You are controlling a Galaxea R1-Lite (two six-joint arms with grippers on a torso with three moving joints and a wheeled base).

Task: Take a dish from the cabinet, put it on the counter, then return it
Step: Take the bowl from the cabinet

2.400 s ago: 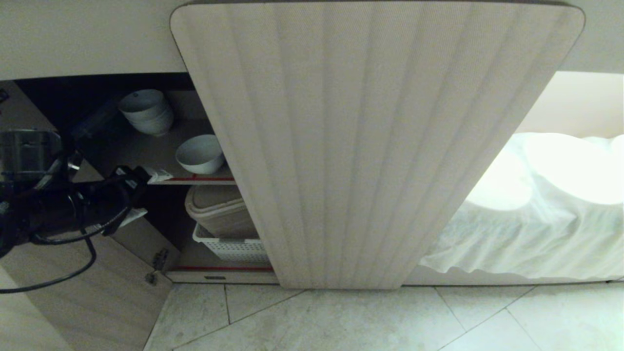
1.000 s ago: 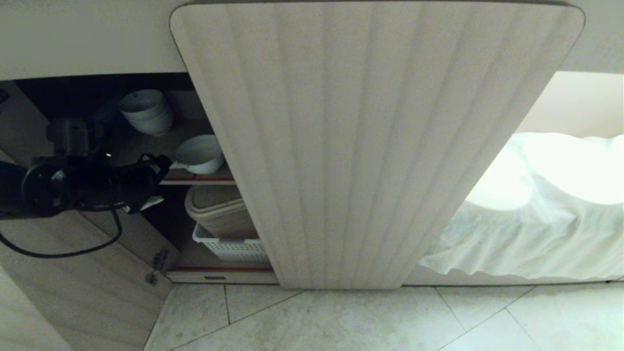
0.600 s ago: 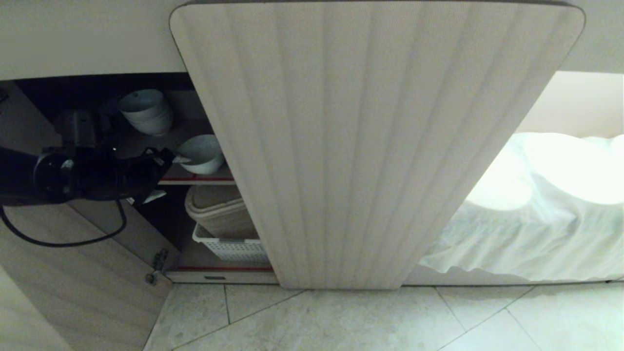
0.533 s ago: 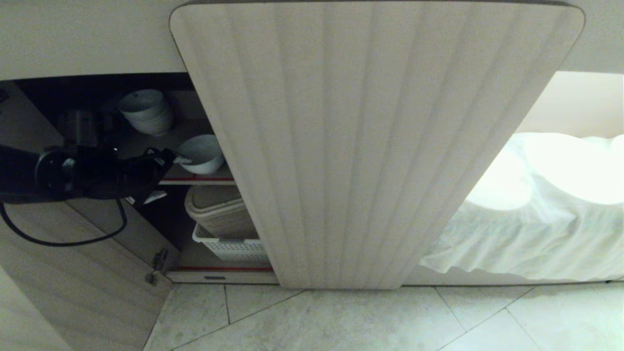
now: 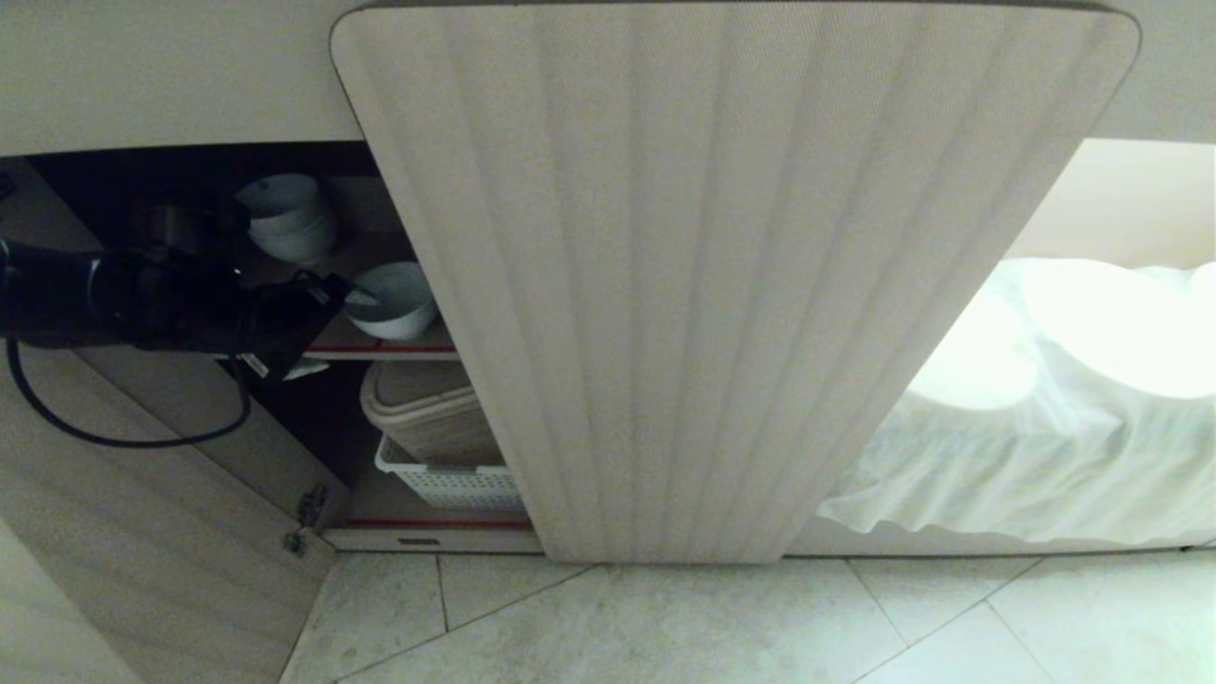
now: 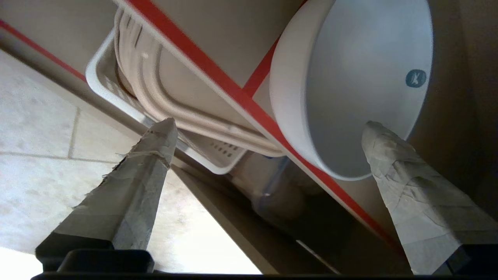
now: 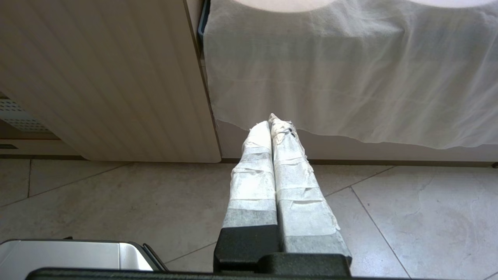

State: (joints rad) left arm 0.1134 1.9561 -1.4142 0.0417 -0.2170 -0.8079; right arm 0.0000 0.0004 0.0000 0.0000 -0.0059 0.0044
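The dish (image 5: 397, 300), a small white bowl, stands upright at the front of the cabinet's upper shelf (image 5: 394, 349), which is edged in red tape. My left gripper (image 5: 328, 328) reaches into the cabinet from the left and is open. In the left wrist view its jaws (image 6: 268, 125) stand wide. One fingertip (image 6: 375, 134) is at the rim of the dish (image 6: 350, 77), over its mouth. The other fingertip (image 6: 165, 130) hangs below shelf level, so the bowl's wall and the shelf edge lie between them. My right gripper (image 7: 271, 118) is shut, parked low over the floor. The counter is out of view.
A stack of white bowls (image 5: 285, 218) sits further back on the same shelf. Below it, a beige lidded bin (image 5: 423, 404) rests in a white basket (image 5: 446, 483). The left door (image 5: 142, 532) is swung open and the right fluted door (image 5: 722, 285) is shut. White cloth (image 5: 1026, 446) drapes the opening at right.
My left arm has reached right, into the cabinet; its upper finger has come from the shelf's front edge to the bowl's rim. The bowl has not moved.
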